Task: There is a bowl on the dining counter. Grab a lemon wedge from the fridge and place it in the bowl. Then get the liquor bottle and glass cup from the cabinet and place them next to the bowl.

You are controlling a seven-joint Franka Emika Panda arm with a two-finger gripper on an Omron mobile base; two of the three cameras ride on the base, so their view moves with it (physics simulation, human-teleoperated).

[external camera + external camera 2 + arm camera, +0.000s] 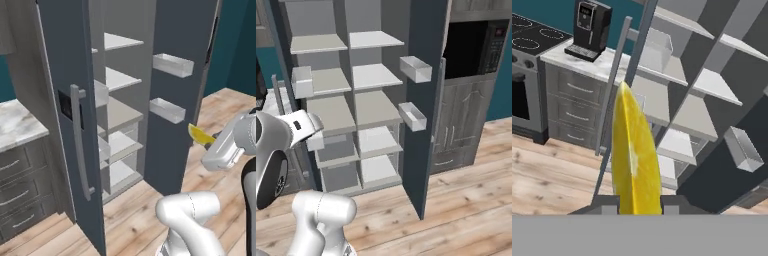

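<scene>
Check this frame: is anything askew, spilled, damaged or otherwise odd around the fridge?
Nothing spilled or damaged. The fridge stands with both doors wide open and its shelves bare, while the gripper holds the lemon wedge outside it. Fitting for the task, not a fault.

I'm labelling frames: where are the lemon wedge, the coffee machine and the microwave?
lemon wedge (634, 160): hand view, middle of its yellow flesh.
coffee machine (591, 25): hand view, its dark front.
microwave (473, 50): right base view, its dark door.

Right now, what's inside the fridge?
The fridge stands open. Its white shelves and door bins look bare. The lemon wedge is out, pinched in the gripper. Corners behind the door stay hidden.
</scene>
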